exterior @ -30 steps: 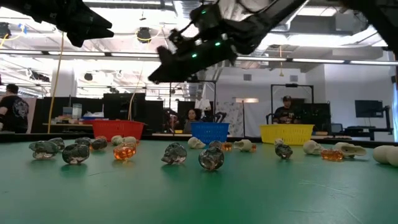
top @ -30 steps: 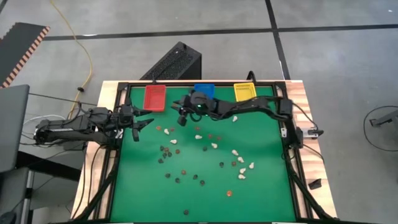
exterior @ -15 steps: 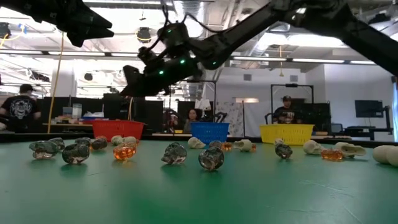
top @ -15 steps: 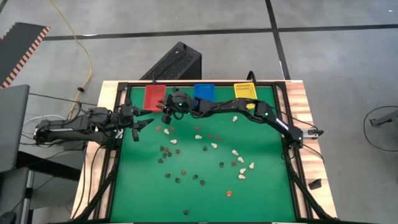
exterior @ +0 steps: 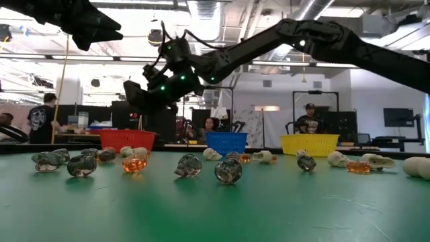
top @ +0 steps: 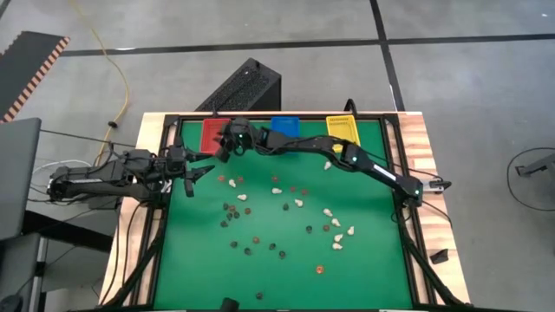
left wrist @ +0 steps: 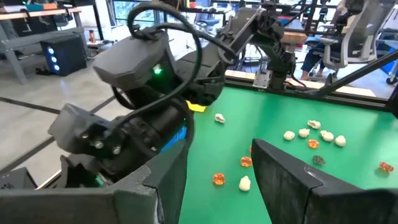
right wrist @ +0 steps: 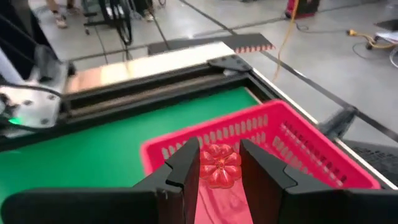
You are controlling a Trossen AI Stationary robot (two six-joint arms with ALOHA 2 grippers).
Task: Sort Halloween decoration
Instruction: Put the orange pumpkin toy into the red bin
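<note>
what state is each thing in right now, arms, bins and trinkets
right gripper: above the red bin, jaws shut on an orange trinket
left gripper: at the table's left edge, jaws open, empty
red bin: upright at the table's far edge
blue bin: upright beside it
yellow bin: upright
loose trinkets: scattered on the green mat, unsorted

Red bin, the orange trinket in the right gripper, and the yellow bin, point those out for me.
red bin (right wrist: 323, 155): right wrist view, on its slotted side wall.
orange trinket (right wrist: 220, 165): right wrist view, on its middle, between the right gripper (right wrist: 221, 171) fingers.
yellow bin (top: 341, 127): high view, on its floor.
</note>
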